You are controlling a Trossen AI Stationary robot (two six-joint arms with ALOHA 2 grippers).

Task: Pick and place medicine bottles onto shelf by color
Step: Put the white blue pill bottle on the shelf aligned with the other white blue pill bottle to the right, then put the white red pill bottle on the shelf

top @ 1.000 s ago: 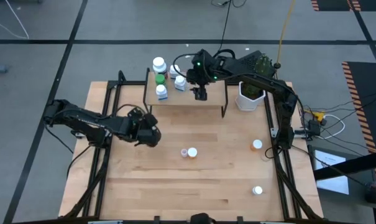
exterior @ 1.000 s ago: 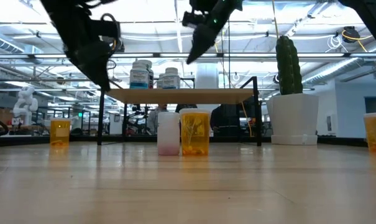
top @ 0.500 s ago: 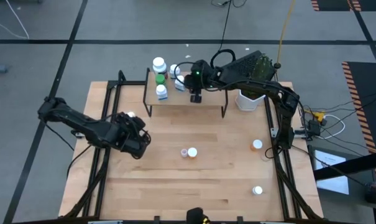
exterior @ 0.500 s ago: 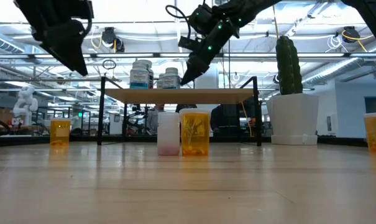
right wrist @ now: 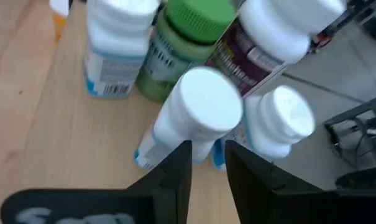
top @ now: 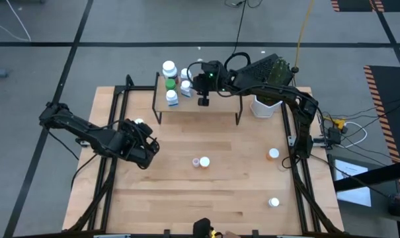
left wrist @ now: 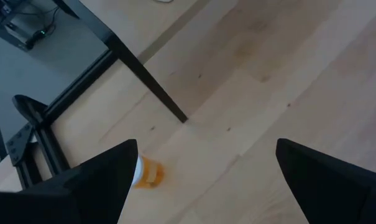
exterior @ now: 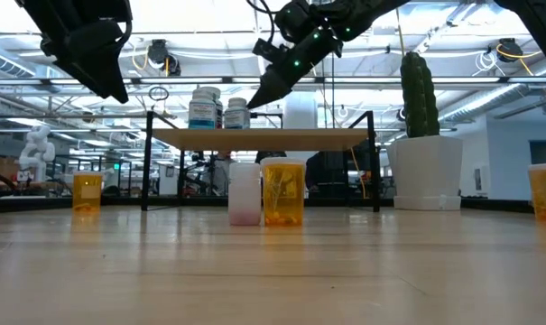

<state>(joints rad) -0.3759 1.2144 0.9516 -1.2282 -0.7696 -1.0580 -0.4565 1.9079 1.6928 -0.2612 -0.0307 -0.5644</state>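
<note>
The shelf (top: 206, 109) stands at the table's far edge. Several medicine bottles stand on its left end: white-capped ones (top: 169, 68) and a green-capped one (right wrist: 194, 37). My right gripper (right wrist: 207, 155) is shut above the shelf, against a white bottle (right wrist: 197, 115), which also shows in the low view (exterior: 238, 113). My left gripper (left wrist: 206, 162) is open and empty above the table's left part (top: 143, 151), over an orange bottle (left wrist: 147, 174) that stands on the tabletop. My right gripper touches the white bottle's upper part with the tips of its shut fingers (right wrist: 175, 168). It comes slanting down from the table's right side. The bottle stands on the shelf, close to the other bottles.
On the tabletop stand a pale bottle (exterior: 244, 192) beside an orange one (exterior: 283, 191) at the middle, an orange one (top: 273, 153) and a white-capped one (top: 274, 202) at the right. A white pot with a cactus (top: 266, 102) stands right of the shelf.
My right gripper has gone toward the table's left edge along the shelf and pushed the white bottle left, up to the other bottles. My left gripper has gone toward the table's left edge and a little up, staying open.
</note>
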